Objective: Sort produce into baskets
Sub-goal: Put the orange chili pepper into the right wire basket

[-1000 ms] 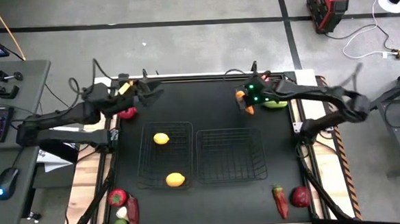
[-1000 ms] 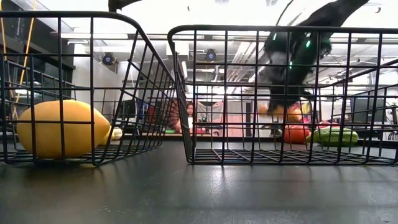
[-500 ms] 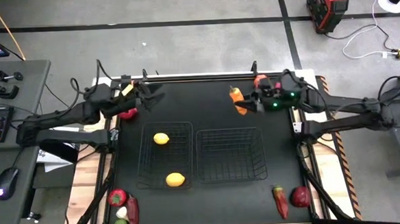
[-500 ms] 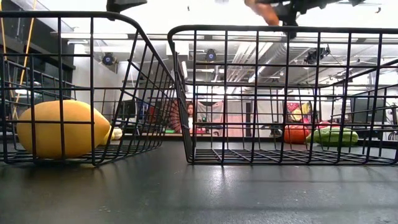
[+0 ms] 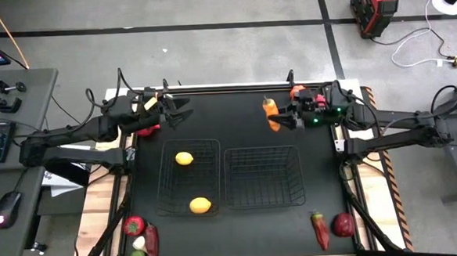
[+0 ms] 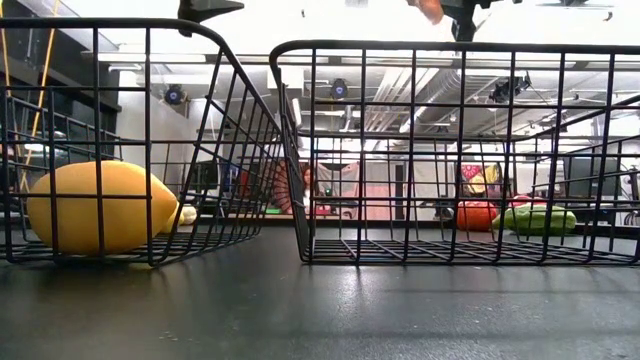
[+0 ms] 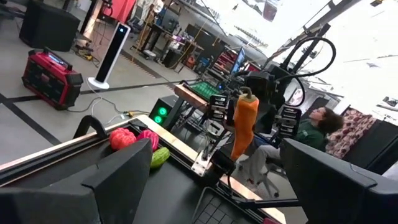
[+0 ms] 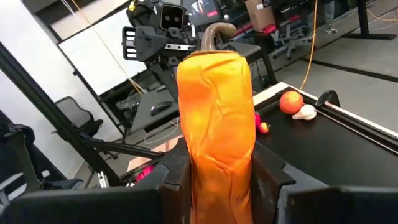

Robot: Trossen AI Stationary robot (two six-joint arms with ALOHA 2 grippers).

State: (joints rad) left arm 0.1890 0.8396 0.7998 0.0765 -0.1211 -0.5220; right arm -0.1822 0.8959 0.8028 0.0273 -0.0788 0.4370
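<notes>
My right gripper [image 5: 280, 119] is shut on an orange pepper [image 5: 271, 110], high over the table's far right part; the pepper also shows in the left wrist view [image 7: 244, 124] and at the low view's top edge [image 6: 430, 8]. My left gripper [image 5: 176, 109] is open and empty, in the air at the far left, its fingers pointing toward the right arm. Two black wire baskets stand mid-table: the left one [image 5: 169, 195] holds two lemons [image 5: 184, 158] [image 5: 200, 205], the right one [image 5: 264, 175] holds nothing. My right gripper pinches the orange pepper's lower half [image 8: 214, 168] between its two fingers, one on each side. The fingers come level from the table's right side. The pepper stands upright in the hold, its stem [image 8: 214, 31] up, lifted clear of the table.
Red peppers, garlic and a green piece lie at the near left corner [image 5: 139, 241]. A red pepper [image 5: 320, 230] and a red apple [image 5: 342, 225] lie near right. Red pieces [image 7: 123, 138] and a cucumber [image 7: 160, 157] lie far right; an orange [image 8: 291, 101] and garlic [image 8: 305, 112] far left.
My right gripper has risen from the produce at the far right, carrying the orange pepper up clear of the table and above the basket rim; the pepper now stands upright. My left gripper has crept a little toward the right.
</notes>
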